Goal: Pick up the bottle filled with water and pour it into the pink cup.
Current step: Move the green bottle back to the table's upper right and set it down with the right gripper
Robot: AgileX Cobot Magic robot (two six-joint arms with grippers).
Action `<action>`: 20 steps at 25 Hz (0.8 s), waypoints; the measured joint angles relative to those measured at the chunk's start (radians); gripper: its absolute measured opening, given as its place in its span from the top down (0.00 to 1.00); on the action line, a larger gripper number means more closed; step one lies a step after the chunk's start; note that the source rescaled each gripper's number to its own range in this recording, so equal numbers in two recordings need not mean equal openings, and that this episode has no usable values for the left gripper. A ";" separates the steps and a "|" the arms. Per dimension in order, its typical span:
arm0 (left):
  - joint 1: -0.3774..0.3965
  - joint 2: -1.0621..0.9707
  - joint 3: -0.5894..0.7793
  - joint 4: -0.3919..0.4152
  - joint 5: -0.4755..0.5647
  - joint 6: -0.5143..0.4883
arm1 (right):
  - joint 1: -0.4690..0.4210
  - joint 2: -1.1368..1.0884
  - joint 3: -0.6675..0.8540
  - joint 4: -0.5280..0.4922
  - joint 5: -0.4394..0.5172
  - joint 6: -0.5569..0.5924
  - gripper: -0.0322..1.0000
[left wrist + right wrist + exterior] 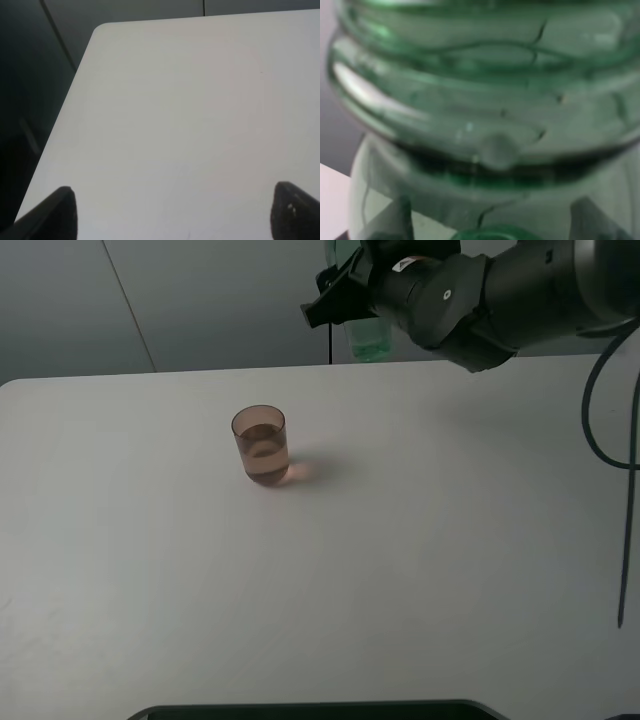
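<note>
The pink cup (261,446) stands upright on the white table (420,540), left of the middle, with liquid in it. My right gripper (345,295) is up at the top of the exterior view, shut on the green bottle (368,338), held in the air right of and beyond the cup. Only the bottle's lower part shows below the gripper. In the right wrist view the bottle (485,120) fills the frame, ribbed and translucent green. My left gripper (172,212) is open and empty over bare table near its left edge; it is out of the exterior view.
The table's far edge meets a grey wall (200,300). A black cable (628,460) hangs along the right side. A dark edge (310,710) lies along the table's front. In the left wrist view the table's rounded corner (100,30) and left edge show.
</note>
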 joint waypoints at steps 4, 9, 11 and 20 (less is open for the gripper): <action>0.000 0.000 0.000 0.000 0.000 0.000 | -0.075 -0.028 0.000 -0.060 0.136 0.144 0.97; 0.000 0.000 0.000 0.000 0.000 0.000 | -0.211 -0.043 0.000 -0.184 0.273 0.269 0.97; 0.000 0.000 0.000 0.000 0.000 0.000 | -0.261 -0.047 0.000 -0.227 0.303 0.293 0.97; 0.000 0.000 0.000 0.000 0.000 0.000 | -0.497 -0.049 0.000 -0.455 0.276 0.444 0.97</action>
